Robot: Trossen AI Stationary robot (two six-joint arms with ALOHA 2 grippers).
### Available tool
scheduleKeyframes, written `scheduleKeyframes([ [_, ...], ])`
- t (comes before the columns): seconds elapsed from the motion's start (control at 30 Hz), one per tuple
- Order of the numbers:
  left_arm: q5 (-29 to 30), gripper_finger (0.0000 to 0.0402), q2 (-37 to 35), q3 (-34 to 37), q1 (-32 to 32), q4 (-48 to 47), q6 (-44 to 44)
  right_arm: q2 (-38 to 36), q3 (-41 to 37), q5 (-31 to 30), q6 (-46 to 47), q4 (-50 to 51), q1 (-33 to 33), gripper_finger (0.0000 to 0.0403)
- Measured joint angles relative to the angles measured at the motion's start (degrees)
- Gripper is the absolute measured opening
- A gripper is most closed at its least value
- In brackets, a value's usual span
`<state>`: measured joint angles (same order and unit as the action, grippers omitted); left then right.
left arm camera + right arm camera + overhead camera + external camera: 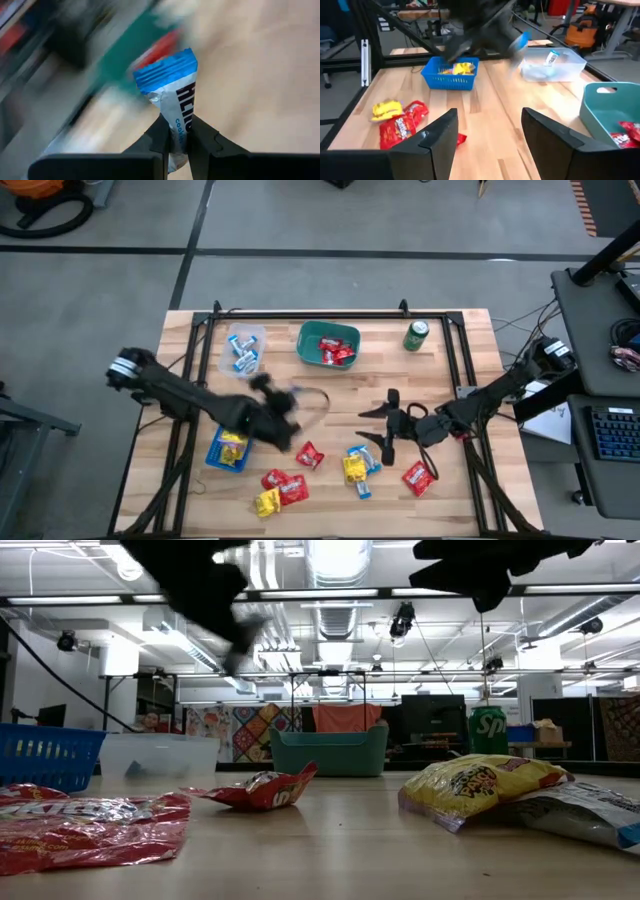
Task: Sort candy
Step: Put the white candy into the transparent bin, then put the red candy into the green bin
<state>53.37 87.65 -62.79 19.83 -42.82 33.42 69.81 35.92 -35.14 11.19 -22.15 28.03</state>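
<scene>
The left wrist view is showing what the blurred high view hides: the left gripper [176, 140] is pinching a blue-and-white candy [172, 87] upright between closed fingers, over the table [330, 405] beside the blue basket [228, 452]. The right gripper [390, 425] is hanging with its fingers wide apart and empty above loose candies [355, 468]. Red packets [335, 352] are lying in the teal bin [310, 335], blue-and-white ones in the clear tub [243, 350].
</scene>
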Motion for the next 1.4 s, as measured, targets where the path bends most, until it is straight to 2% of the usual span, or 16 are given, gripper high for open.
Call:
scheduleKeyframes([
  [0.1,-0.75,0.0023,-4.33,-0.27,-7.24,-22.09,17.43,0.43,0.00,0.02,0.82,0.10,0.04,0.0210],
  [0.17,-4.02,0.0023,-6.19,0.80,-13.54,-28.61,23.27,0.49,0.00,0.04,0.84,0.44,0.04,0.0210],
  [0.23,-8.66,0.0023,-7.44,2.25,-19.18,-28.43,22.53,0.49,0.00,0.07,1.19,0.37,0.04,0.0210],
  [0.37,-15.54,0.0023,-7.66,3.81,-27.79,-22.89,11.82,0.49,0.00,0.21,1.76,0.41,0.04,0.0210],
  [0.47,-15.17,0.0030,-6.82,3.87,-31.69,-22.81,9.68,0.49,0.00,0.61,1.91,0.87,0.04,0.0210],
  [0.63,-15.03,0.0057,-5.77,4.00,-34.37,-22.86,8.58,0.49,0.00,0.82,1.91,0.96,0.04,0.0210],
  [0.8,-13.95,0.0099,-4.83,4.03,-34.30,-22.86,7.40,0.52,0.00,0.83,1.91,0.98,0.04,0.0210],
  [1.0,-13.41,0.0141,-5.01,3.99,-31.57,-22.80,11.28,0.54,0.00,0.83,4.05,1.23,0.04,0.0210],
  [1.13,-13.83,0.0148,-5.05,3.57,-23.47,-19.67,14.66,0.54,0.00,1.59,10.47,3.98,0.04,0.0210],
  [1.23,-13.66,0.0148,-5.06,3.57,-15.51,-13.52,14.66,0.54,0.00,5.97,15.90,6.96,0.04,0.0210],
  [1.4,-13.47,0.0146,-5.06,3.57,-2.36,-0.56,8.52,0.54,0.00,12.24,24.70,11.61,0.07,0.0210],
])
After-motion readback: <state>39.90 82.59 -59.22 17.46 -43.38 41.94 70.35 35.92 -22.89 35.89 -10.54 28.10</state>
